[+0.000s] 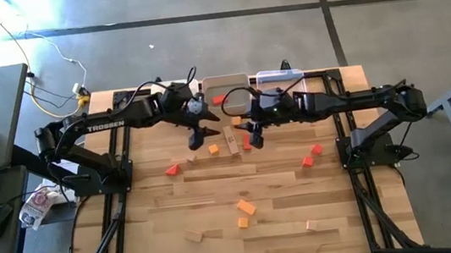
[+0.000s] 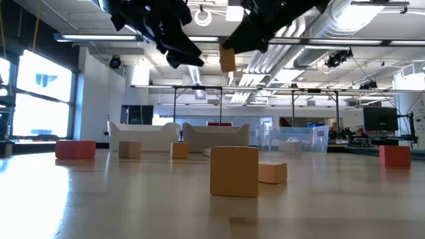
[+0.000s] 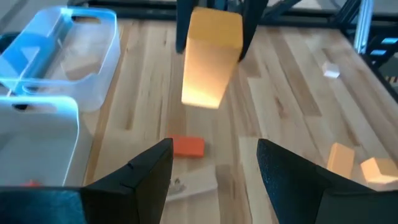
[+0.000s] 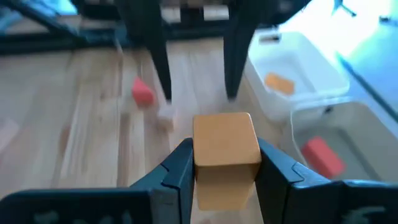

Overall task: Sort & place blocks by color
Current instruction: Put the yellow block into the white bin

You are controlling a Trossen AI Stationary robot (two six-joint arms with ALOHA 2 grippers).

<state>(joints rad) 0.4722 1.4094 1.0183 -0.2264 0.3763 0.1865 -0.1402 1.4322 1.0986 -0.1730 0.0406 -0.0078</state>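
Note:
My right gripper (image 1: 254,137) is above the table's middle, shut on an orange block (image 4: 225,148); the block also shows in the low view (image 2: 228,60) and the left wrist view (image 3: 210,59). My left gripper (image 1: 196,137) is close to its left, open and empty (image 3: 214,171), above a red-orange block (image 3: 188,146) and a pale bar (image 3: 193,183) that lie flat on the table. Red (image 1: 172,170), orange (image 1: 246,207) and pale (image 1: 194,236) blocks lie scattered over the table. My right gripper pinches the block between its two fingers, by two opposite sides (image 4: 203,149) at its upper end (image 3: 214,22). The fingers come at a slant, pointing more sideways than down. The block hangs below them, lifted well clear of the table.
Plastic bins stand at the table's far edge: a grey one (image 1: 225,86) with a red block in it and a clear one (image 1: 279,76). The right wrist view shows an orange block in one bin (image 4: 280,82) and a red block in another (image 4: 322,155). The arms' frames flank the table.

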